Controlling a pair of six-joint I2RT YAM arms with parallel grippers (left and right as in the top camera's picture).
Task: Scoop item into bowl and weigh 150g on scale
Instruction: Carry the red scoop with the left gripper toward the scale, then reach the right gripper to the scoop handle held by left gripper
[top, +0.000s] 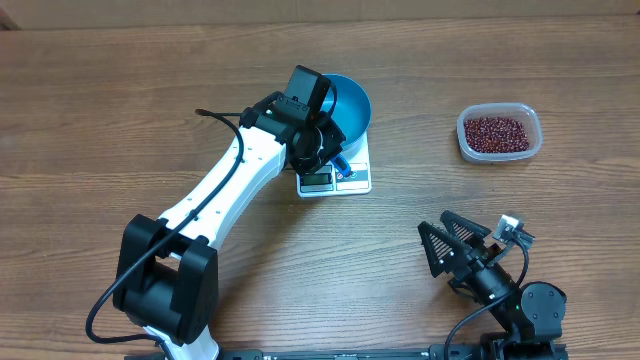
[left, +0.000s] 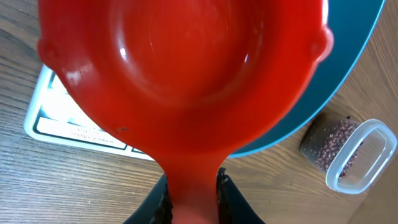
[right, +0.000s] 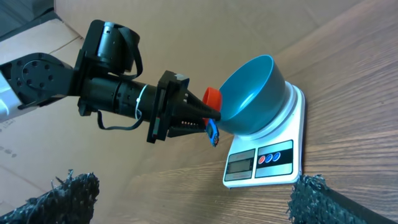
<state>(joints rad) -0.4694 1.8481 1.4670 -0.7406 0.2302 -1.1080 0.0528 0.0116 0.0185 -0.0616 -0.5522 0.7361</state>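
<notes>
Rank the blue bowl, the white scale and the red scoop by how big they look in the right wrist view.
Largest, about alike: blue bowl and white scale; the bowl covers part of the scale.
Smallest: red scoop, only partly visible.

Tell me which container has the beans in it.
The clear plastic tub, off by itself, beans inside; the blue bowl on the scale shows none.

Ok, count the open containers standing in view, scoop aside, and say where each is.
2. The blue bowl sits on the white scale near the middle; the clear tub of beans stands apart, toward the right side. The left arm may hide more.
</notes>
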